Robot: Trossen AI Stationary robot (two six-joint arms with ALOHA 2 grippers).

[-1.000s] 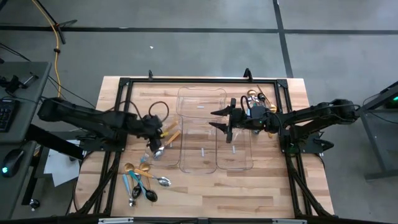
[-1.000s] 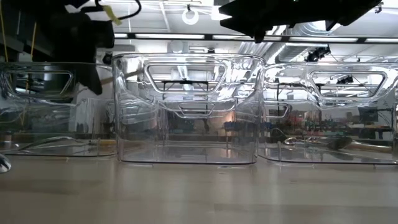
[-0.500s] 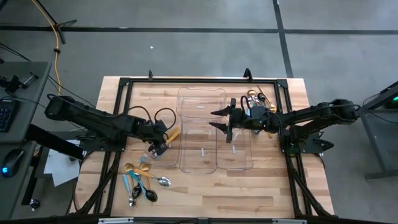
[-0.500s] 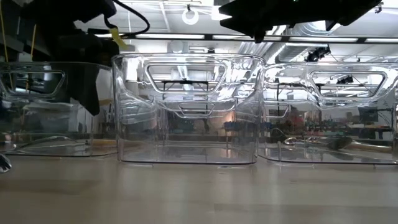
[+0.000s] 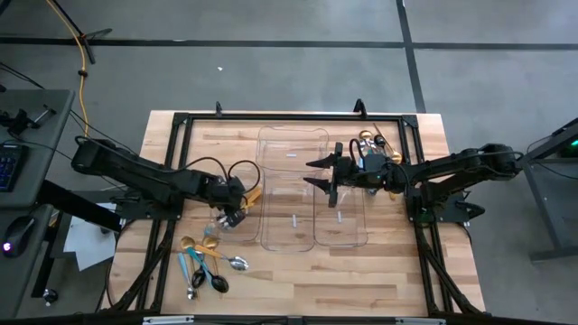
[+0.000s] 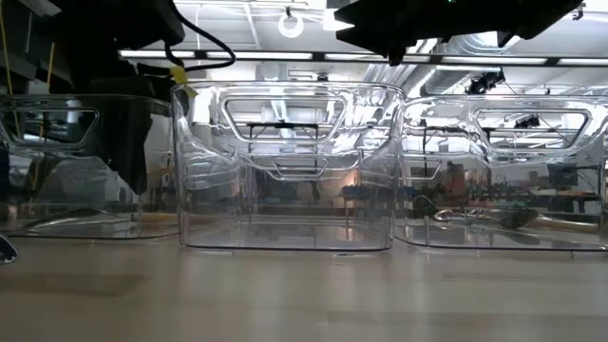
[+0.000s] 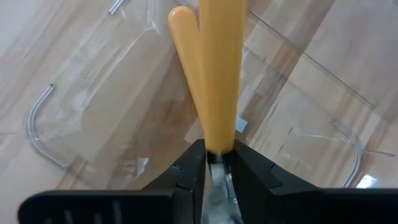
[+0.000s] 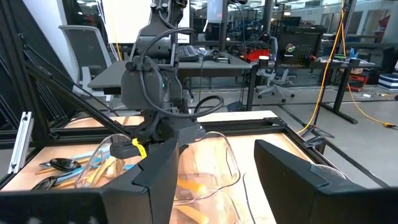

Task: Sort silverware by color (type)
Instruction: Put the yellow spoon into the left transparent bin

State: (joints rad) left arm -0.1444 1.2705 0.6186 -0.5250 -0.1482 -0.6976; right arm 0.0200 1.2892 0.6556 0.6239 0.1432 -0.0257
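Observation:
My left gripper reaches down into the left clear tray and is part open around an orange-handled piece of silverware. A second orange-handled piece lies beside it in that tray. Loose silverware with teal and light-blue handles, plus gold pieces, lies on the table near the front left. More gold pieces lie at the far right. My right gripper hangs open and level above the middle tray and the right tray, touching nothing. My left gripper has the orange-handled piece at its silver neck, just below the handle, between its two fingers. The fingers slant steeply down and cross the piece. The orange handle sticks out sideways from the fingertips over the tray floor; whether its end rests there, I cannot tell.
Three clear trays stand side by side across the table's middle. A black frame runs around the table's edge. Bare wood lies along the near side, right of the loose silverware.
My left gripper has sunk into the left tray, carrying the orange-handled piece with it. My right arm has kept still.

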